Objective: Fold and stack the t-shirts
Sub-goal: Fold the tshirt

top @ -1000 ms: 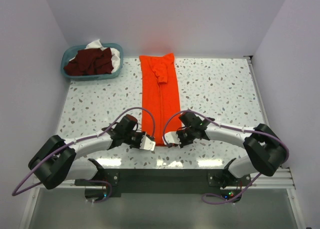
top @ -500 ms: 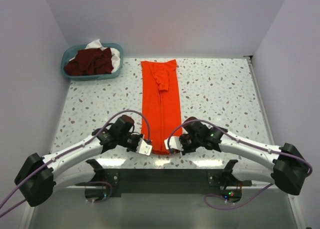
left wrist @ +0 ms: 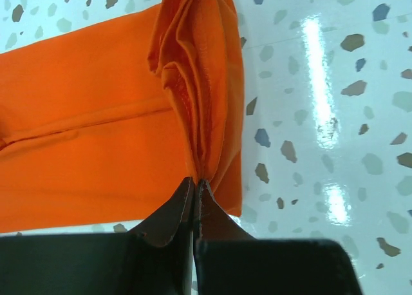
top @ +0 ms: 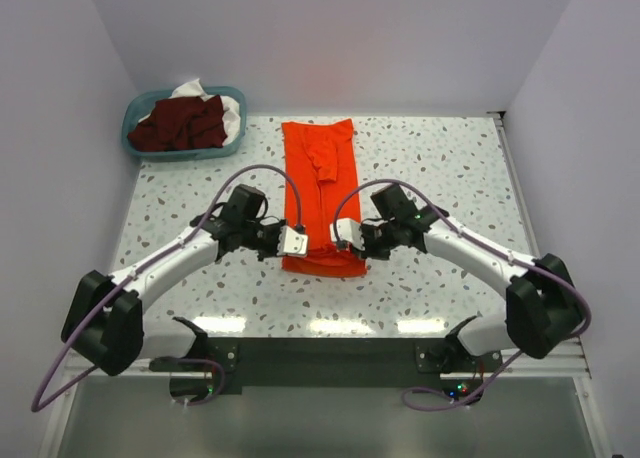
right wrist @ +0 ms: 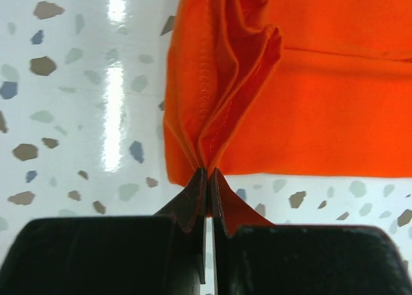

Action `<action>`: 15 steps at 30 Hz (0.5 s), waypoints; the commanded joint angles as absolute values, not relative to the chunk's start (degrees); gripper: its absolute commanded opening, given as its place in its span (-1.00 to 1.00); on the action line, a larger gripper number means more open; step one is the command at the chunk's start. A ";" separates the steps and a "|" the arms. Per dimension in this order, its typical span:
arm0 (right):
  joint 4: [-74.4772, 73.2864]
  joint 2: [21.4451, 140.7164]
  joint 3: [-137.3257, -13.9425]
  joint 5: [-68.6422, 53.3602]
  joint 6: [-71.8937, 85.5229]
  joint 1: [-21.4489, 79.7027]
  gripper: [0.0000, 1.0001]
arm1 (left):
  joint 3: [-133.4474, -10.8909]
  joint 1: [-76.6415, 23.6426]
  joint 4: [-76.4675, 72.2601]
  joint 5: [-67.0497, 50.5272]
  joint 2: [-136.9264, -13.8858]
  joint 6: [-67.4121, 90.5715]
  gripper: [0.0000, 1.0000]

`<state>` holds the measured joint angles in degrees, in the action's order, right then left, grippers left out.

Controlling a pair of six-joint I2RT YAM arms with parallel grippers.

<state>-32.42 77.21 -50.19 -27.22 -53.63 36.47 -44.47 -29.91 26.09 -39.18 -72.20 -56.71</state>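
The bright orange-red t-shirt [top: 320,193] lies as a long narrow strip down the middle of the table, its near end doubled over. My left gripper [top: 299,243] is shut on the near left corner of that shirt [left wrist: 84,134], bunched cloth rising from its closed fingertips [left wrist: 183,198]. On the near right corner my right gripper [top: 343,246] is shut the same way, folds of the shirt [right wrist: 322,102] pinched at its tips [right wrist: 209,172]. Dark maroon t-shirts [top: 180,123] and white cloth [top: 228,106] are heaped in the basket.
The teal plastic basket [top: 131,141] stands at the far left corner of the speckled table [top: 440,168]. White walls close in the left, back and right sides. Both arms reach in from the near edge, elbows out to the sides.
Both grippers, shut on the shirt's near hem, have moved away from the near edge toward the table's middle. The hem has come with them, shortening the strip.
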 commanded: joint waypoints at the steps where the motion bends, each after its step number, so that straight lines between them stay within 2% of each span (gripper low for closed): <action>1: -33.40 82.78 -56.50 -32.08 -60.46 34.02 -1.00 | -48.42 -27.87 23.13 -41.66 -75.93 -60.20 -1.00; 15: -38.84 105.89 -81.89 -37.09 -72.33 23.12 -1.00 | -68.28 -18.90 21.70 -42.10 -98.07 -64.24 -1.00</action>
<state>-36.40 103.13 -75.96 -33.08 -67.55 24.47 -62.81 -20.38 23.53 -40.45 -95.09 -61.69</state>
